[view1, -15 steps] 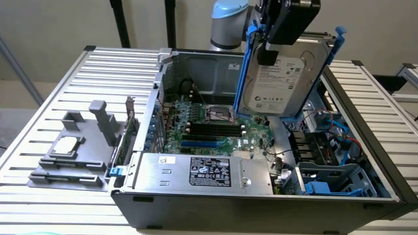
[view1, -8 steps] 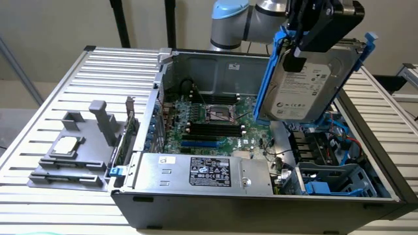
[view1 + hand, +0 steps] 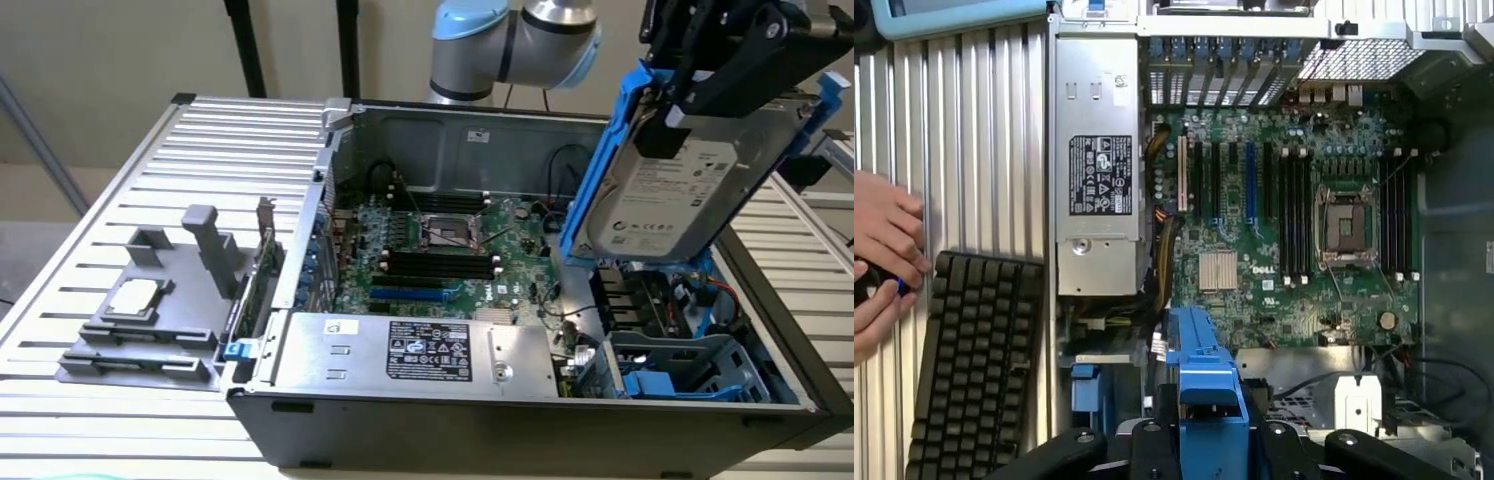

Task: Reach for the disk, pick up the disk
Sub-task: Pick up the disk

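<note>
Your black robot hand (image 3: pixel 707 75) is clamped part-way closed on the flat silver-grey hard disk (image 3: pixel 674 190), the one with a white printed label and bright blue plastic rails. You have the disk held tilted in the air, clear above the drive bay at the exterior view's right of the open black computer case (image 3: pixel 534 420). Below, the green motherboard (image 3: pixel 1294 230) lies exposed beside the silver power supply box (image 3: pixel 1094 170). On the ribbed metal tabletop (image 3: pixel 964 150) a person's hand (image 3: pixel 884 260) rests beside a black keyboard (image 3: pixel 974 370).

Exterior view looks obliquely down; wrist view looks straight down; both share the motherboard (image 3: pixel 434 255).
</note>
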`<state>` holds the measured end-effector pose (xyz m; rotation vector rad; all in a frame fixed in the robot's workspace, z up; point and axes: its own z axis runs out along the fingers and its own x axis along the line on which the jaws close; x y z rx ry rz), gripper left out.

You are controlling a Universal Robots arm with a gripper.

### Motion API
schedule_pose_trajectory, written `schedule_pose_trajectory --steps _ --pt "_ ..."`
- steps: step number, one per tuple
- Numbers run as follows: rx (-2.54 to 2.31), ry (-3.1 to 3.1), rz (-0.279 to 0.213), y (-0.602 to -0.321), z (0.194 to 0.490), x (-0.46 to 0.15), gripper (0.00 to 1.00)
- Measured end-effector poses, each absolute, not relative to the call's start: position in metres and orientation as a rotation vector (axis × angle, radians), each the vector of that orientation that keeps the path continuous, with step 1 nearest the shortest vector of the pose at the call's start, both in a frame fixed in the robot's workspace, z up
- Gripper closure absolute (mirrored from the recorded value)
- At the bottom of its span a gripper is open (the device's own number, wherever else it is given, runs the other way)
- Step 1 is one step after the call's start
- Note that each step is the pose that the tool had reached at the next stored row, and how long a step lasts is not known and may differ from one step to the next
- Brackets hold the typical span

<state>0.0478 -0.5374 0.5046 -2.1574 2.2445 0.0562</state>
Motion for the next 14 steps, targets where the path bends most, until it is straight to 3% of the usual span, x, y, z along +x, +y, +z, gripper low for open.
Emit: schedule_pose_trajectory --steps 14 --pt "-2.159 2.247 0.062 -0.571 0.508 0.083 0.67"
